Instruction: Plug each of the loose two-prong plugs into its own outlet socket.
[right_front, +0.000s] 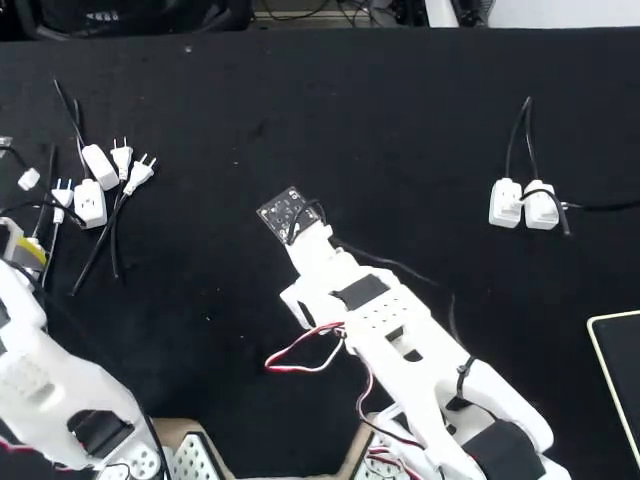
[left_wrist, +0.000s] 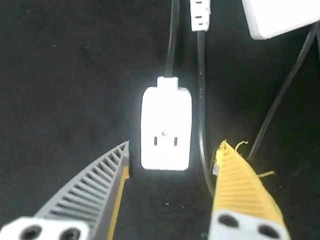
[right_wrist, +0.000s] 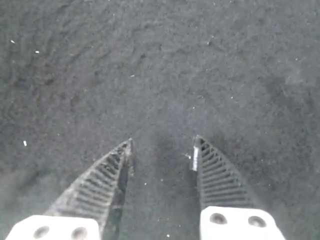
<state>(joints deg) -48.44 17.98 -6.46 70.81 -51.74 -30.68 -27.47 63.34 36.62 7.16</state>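
**Left gripper** (left_wrist: 173, 147): released. Its jaws stand wide apart and grasp nothing. One grey ribbed finger (left_wrist: 102, 187) and one yellow ribbed finger (left_wrist: 240, 190). In the high view it sits at the table's left edge (right_front: 20, 248), near the cluster of white parts.

**Outlet socket** (left_wrist: 166, 128): white and rectangular, lying face up on the black table (right_front: 300, 100). It shows two slots and a small round hole. A black cable (left_wrist: 173, 40) leaves its far end. It lies just ahead of the fingertips, in line with the gap between them. The wrist view does not settle whether either finger touches it.

**Loose two-prong plugs** (right_front: 130, 167): two white plugs lie side by side with prongs pointing away from the arms, in the left-hand cluster. A third plug (right_front: 62, 192) lies just beside a white socket block (right_front: 90, 204). Thin black leads trail from the cluster towards the arms.

**Joined pair** (right_front: 522, 204): two white bodies pressed together on the right side of the table, well apart from the cluster. Black cables loop away from them.

**Right gripper** (right_wrist: 163, 140): released. Its jaws are apart with nothing between them, above bare black cloth. The right arm (right_front: 400, 340) reaches to mid-table, between the cluster and the joined pair.

**Flat panel** (right_front: 618, 385): dark with a pale rim, at the right edge of the table.
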